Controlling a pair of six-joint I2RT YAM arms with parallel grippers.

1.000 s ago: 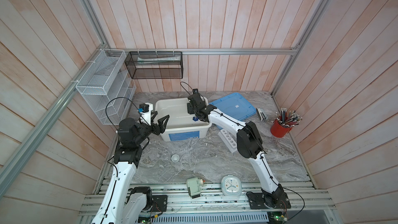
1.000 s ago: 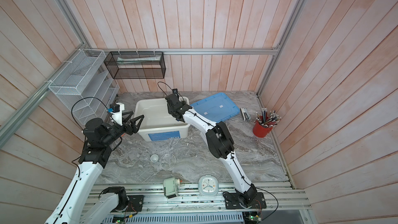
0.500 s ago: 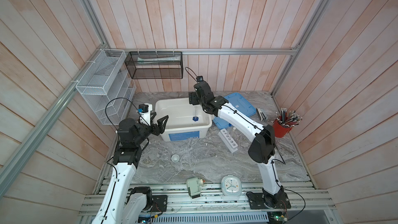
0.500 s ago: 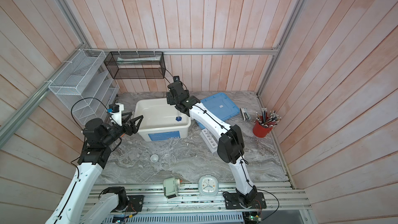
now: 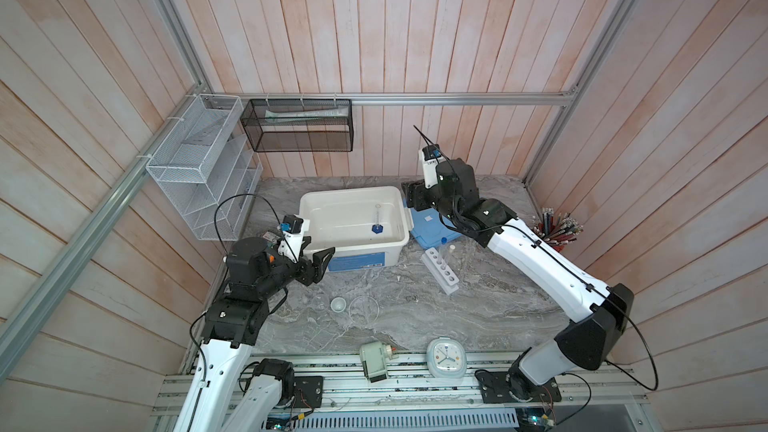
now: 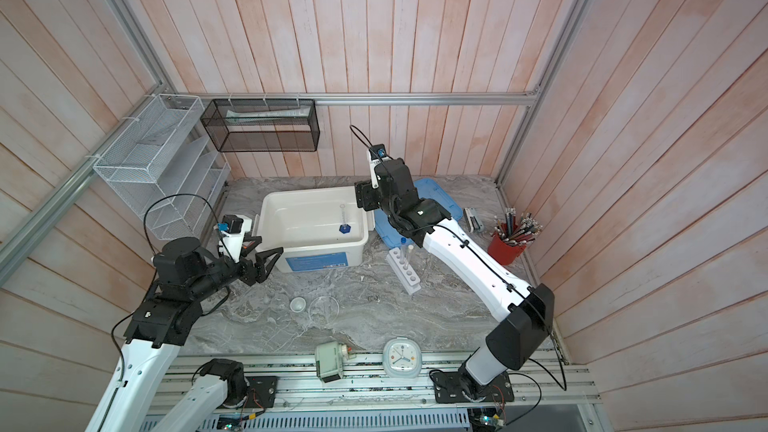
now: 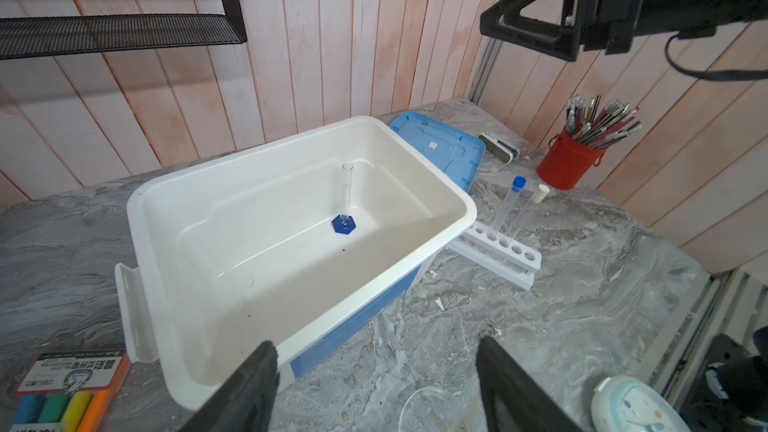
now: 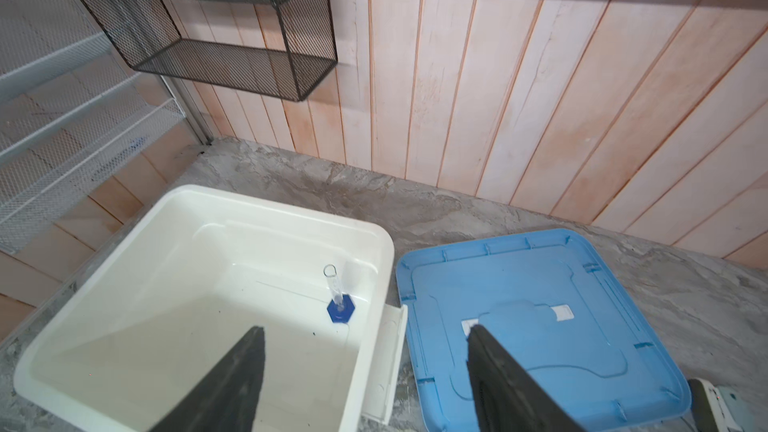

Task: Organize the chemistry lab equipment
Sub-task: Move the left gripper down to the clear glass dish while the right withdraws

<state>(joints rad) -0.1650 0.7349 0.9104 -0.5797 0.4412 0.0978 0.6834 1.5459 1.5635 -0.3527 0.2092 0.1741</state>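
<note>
The right gripper (image 5: pixel 412 198) has lifted out of the white plastic bin (image 5: pixel 336 218) and drawn back rightward. It now hangs with jaws apart above the bin's right rim and the flat blue lid (image 5: pixel 432 231). The small blue-based clear cylinder (image 5: pixel 377 224), earlier beneath the gripper, stands upright alone on the bin floor.

Blue-based clear cylinder (image 5: pixel 377 222) upright in white plastic bin (image 5: pixel 332 205); blue lid (image 5: pixel 428 226) R of bin; white six-hole rack (image 5: pixel 441 274) w/ 2 clear capped tubes (image 7: pixel 505 209) before lid; clear round dish (image 5: pixel 363 309) before bin
</note>
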